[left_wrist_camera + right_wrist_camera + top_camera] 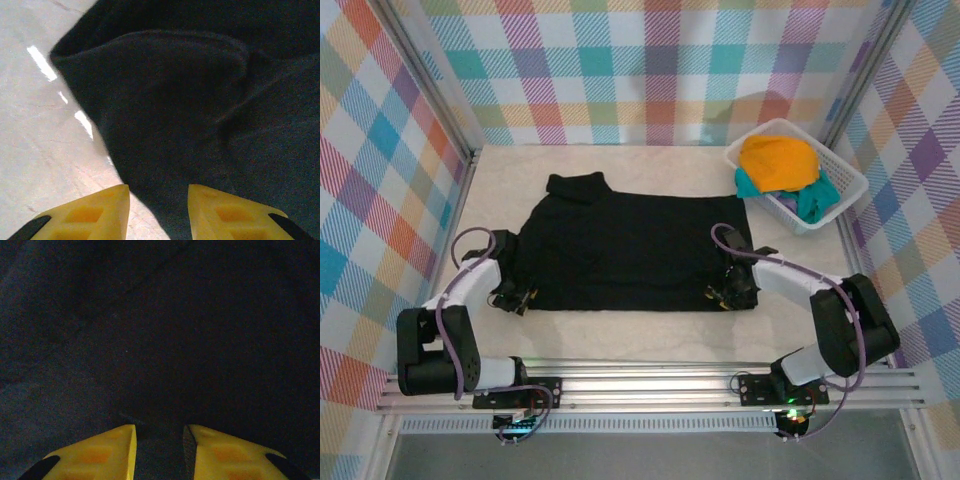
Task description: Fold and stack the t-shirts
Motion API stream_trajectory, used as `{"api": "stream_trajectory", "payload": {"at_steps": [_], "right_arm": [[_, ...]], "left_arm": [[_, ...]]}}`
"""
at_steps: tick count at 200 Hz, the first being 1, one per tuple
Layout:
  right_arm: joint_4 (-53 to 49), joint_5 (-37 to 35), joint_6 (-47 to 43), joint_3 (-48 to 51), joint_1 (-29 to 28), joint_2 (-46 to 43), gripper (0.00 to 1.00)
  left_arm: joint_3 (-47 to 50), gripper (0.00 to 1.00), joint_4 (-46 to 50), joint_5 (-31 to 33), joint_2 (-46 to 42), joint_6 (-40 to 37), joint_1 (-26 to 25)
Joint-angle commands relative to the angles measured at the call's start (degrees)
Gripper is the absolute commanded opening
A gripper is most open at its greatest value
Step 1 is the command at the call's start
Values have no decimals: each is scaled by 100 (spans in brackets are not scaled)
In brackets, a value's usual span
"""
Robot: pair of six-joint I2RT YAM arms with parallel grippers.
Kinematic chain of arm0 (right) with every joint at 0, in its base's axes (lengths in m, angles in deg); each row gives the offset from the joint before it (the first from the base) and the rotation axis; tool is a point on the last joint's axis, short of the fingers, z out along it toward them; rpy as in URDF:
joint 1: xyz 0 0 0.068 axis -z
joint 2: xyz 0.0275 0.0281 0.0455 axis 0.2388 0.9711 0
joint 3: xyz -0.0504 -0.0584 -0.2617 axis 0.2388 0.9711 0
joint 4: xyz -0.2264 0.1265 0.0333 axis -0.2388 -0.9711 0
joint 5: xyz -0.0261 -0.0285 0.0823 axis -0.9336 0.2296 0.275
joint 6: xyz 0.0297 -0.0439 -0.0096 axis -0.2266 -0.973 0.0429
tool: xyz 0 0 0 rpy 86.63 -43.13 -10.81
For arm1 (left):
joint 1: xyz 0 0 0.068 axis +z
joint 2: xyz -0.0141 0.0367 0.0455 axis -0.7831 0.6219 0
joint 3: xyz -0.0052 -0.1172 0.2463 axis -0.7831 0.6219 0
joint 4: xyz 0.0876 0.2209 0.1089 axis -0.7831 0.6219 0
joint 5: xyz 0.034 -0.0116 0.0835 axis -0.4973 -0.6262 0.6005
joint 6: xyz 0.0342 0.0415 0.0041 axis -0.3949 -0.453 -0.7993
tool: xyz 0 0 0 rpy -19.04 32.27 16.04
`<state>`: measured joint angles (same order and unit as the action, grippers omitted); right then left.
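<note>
Left gripper [520,298] sat at the near-left corner of the black shirt [630,245], jaws apart, hem right under them. Right gripper [720,293] was at the near-right corner, couldn't tell if pinching. Shirt lay flat between them, long side left-right.

You can't tell whether the left gripper [159,212] or the right gripper [159,452] is pinching the soft black cloth t-shirt [630,250]. Finger bases are cut off at the bottom edge. The teal cloth t-shirt [815,200] is partly buried under the orange-yellow cloth t-shirt [778,162] in the white plastic lattice basket [835,160].
</note>
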<state>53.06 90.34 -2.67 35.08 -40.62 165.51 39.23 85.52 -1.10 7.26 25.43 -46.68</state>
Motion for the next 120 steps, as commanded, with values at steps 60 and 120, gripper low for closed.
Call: {"api": "stream_trajectory", "payload": {"at_steps": [60, 120], "right_arm": [[-586, -488, -1139, -1777, 371, 314, 39], [-616, -297, -1464, -2848, 453, 1743, 38]], "left_arm": [[-2254, 40, 93, -497, 1087, -412, -3], [-2265, 39, -272, -366, 2292, 44, -362]]}}
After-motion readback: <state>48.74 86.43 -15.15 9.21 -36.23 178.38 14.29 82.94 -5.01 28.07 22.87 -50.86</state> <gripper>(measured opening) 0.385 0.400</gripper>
